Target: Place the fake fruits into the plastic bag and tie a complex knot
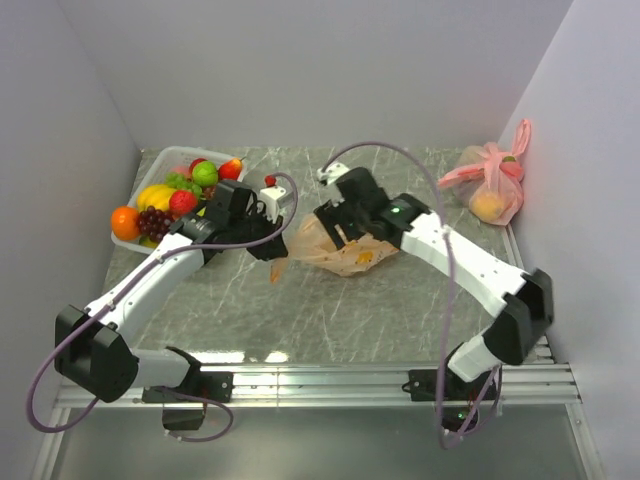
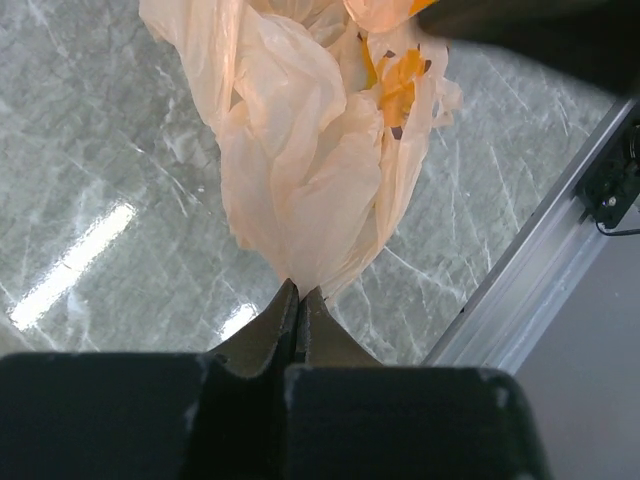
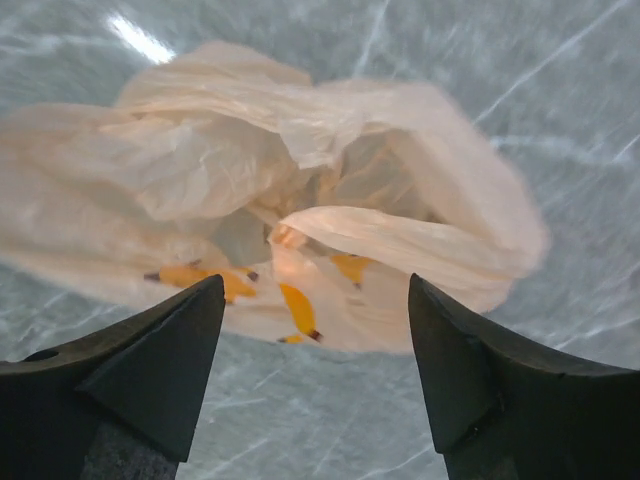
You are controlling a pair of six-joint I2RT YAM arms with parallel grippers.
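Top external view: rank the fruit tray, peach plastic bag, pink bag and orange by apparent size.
1. fruit tray
2. peach plastic bag and pink bag: too alike to rank
3. orange

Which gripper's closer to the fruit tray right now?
Left. The left gripper, shut on a corner of the plastic bag, sits just right of the fruit tray. The right gripper hangs open over the bag, farther right.

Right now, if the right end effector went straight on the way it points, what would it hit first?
Probably the plastic bag, lying crumpled just ahead of the open right end effector; depth is unclear.
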